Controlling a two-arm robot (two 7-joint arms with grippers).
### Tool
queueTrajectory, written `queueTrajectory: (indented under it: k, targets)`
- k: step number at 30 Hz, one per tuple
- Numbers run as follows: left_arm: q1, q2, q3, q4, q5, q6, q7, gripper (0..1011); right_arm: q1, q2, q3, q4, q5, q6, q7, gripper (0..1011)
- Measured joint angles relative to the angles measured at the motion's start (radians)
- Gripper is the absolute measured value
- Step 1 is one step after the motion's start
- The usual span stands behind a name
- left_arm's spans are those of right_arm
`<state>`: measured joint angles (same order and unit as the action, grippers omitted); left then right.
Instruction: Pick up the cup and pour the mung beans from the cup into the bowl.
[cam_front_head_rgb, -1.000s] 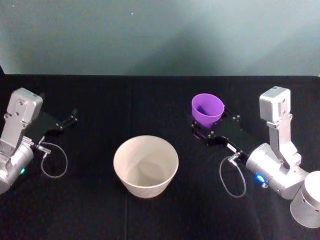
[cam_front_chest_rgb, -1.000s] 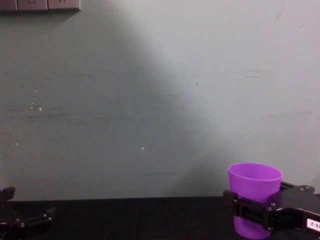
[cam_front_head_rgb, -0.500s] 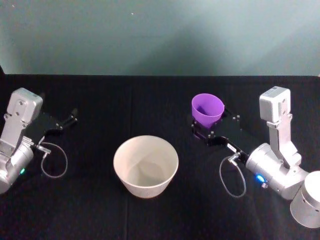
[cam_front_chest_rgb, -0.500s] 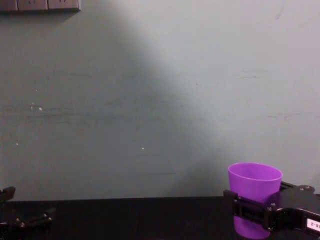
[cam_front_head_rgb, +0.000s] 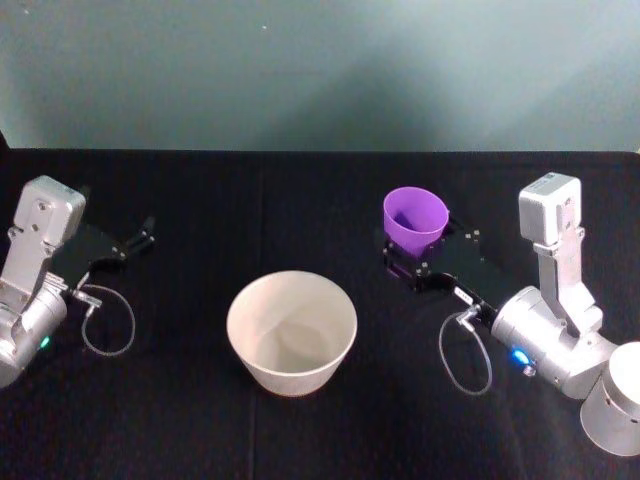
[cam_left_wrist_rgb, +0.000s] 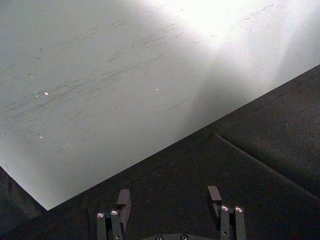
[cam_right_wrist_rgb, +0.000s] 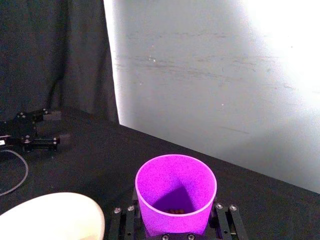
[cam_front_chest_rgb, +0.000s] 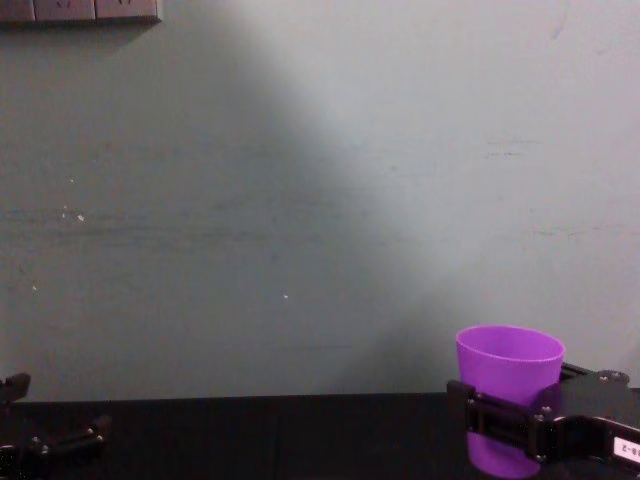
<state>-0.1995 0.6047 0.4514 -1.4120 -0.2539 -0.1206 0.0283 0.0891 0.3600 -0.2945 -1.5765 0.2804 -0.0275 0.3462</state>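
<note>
Spillage looming while grasping purple cup (cam_front_head_rgb: 415, 215), right of centre, with right end effector (cam_front_head_rgb: 428, 248): possibly tilting short of white bowl (cam_front_head_rgb: 290, 375), scattering mung beans (cam_right_wrist_rgb: 174, 211) over surface (cam_front_head_rgb: 200, 200). Resting left end effector (cam_front_head_rgb: 143, 235) released, far left.

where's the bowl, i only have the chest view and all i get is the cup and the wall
Observer: The bowl stands on the table, to the left of the cup and nearer the robot, apart from it.
Operator: anything in the cup
Observer: In the right wrist view, with the right gripper closed on the cup's sides, a few small dark bits, likely the beans, lie at its bottom.
Operator: and the left gripper
Observer: The left gripper is open with nothing between its fingers, low over the table on the left.
</note>
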Motion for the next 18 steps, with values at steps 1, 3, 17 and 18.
queueTrajectory:
  k: [1, 3, 17, 18]
  targets:
    - [0.000, 0.000, 0.000, 0.000, 0.000, 0.000, 0.000, 1000, 0.000, 0.000, 0.000, 0.000, 0.000, 0.000, 0.000, 724]
    - [0.000, 0.000, 0.000, 0.000, 0.000, 0.000, 0.000, 1000, 0.000, 0.000, 0.000, 0.000, 0.000, 0.000, 0.000, 724]
    - [0.000, 0.000, 0.000, 0.000, 0.000, 0.000, 0.000, 1000, 0.007, 0.011, -0.007, -0.010, -0.028, 0.014, -0.001, 724]
    - [0.000, 0.000, 0.000, 0.000, 0.000, 0.000, 0.000, 1000, 0.008, 0.013, -0.009, -0.013, -0.035, 0.017, -0.002, 724]
